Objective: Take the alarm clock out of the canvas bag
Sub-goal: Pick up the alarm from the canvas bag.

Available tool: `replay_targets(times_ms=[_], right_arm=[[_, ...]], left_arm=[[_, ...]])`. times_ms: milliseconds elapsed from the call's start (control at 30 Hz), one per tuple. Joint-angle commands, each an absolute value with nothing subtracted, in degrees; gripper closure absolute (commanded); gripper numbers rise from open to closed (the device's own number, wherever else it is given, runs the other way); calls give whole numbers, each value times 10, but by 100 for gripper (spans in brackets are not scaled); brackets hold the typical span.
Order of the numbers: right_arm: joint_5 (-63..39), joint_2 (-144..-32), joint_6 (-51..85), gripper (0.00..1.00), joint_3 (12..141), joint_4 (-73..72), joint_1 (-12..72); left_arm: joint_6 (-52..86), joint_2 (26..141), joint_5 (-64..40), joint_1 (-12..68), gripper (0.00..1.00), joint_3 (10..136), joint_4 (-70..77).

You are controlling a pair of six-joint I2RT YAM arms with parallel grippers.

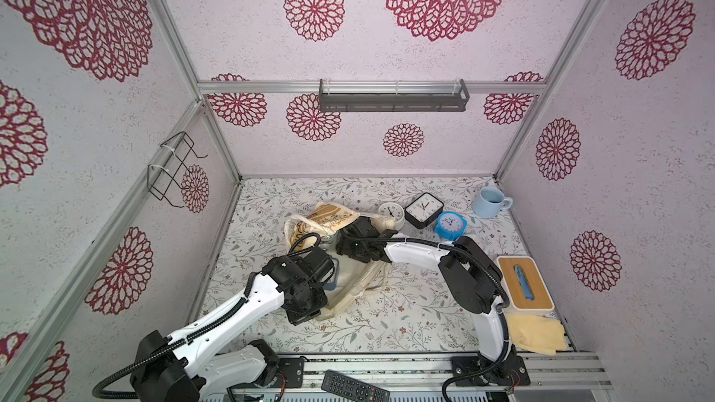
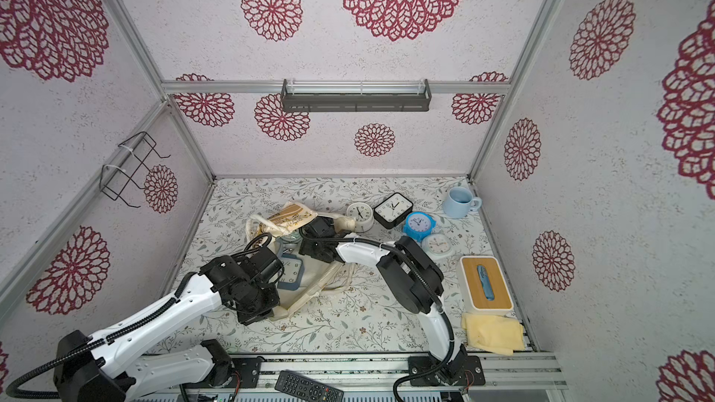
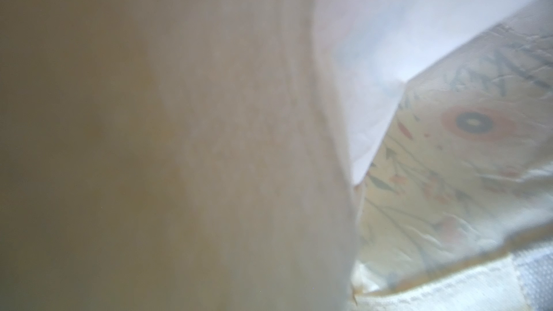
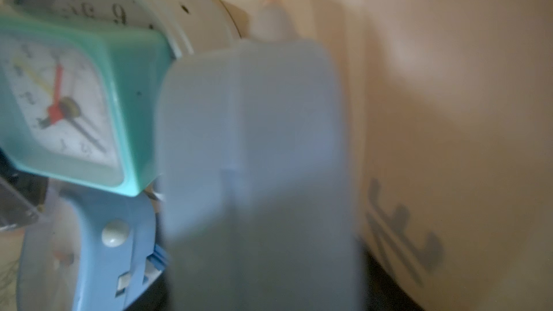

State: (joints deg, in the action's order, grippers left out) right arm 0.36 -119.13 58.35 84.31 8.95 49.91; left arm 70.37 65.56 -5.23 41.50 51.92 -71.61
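The canvas bag [image 1: 369,278] lies crumpled and half flattened on the tabletop [image 1: 406,322], and both arms reach into it. The right arm [image 1: 410,251] comes in over the bag's right side, and its wrist is down in the opening at the bag's far end. The right wrist view looks inside the bag. There the mint-green alarm clock [image 4: 59,100] sits, square, face showing, with a white-cased clock [image 4: 191,28] close behind it. A pale blue clock [image 4: 89,252] sits close against it, and cream cloth closes in beside them. A grey-blue clock, blurred and seen edge-on, stands between the right fingers [image 4: 254,145], just beside the mint-green alarm clock's side. The fingers are not clamped on the mint-green clock, but they are not clear, so I cannot tell whether the pair stands apart or is clamped on the grey-blue one. The left arm [image 1: 232,311] meets the bag at its near-left edge, where its wrist covers the left fingers in both top views. The left wrist view shows only cream cloth pressed close to the lens, with a strip of flowered pattern past it. The left fingers are together; whether cloth is pinched between them cannot be told. A blue-framed square clock [image 2: 292,270] lies face up inside the bag's opening, just beside the left wrist. Outside the bag, off its far-right corner, stand a white round clock [image 1: 390,212], a black square clock [image 1: 423,208] and a blue round clock [image 1: 449,226], the white one just beside the bag's cloth.
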Motion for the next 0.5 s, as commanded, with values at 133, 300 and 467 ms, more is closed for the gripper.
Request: replay_targets(times_ms=[133,300,467], right_arm=[[72,-1181,518,44,854,101,484],[83,-1157,479,47,841,78,483],[64,-1129,458,47,804,-8,483]], left_arm=[[710,655,-45,421,100,524,-742],[709,656,-44,421,100,527,-744],[709,657,-42,422,100,531,-747]])
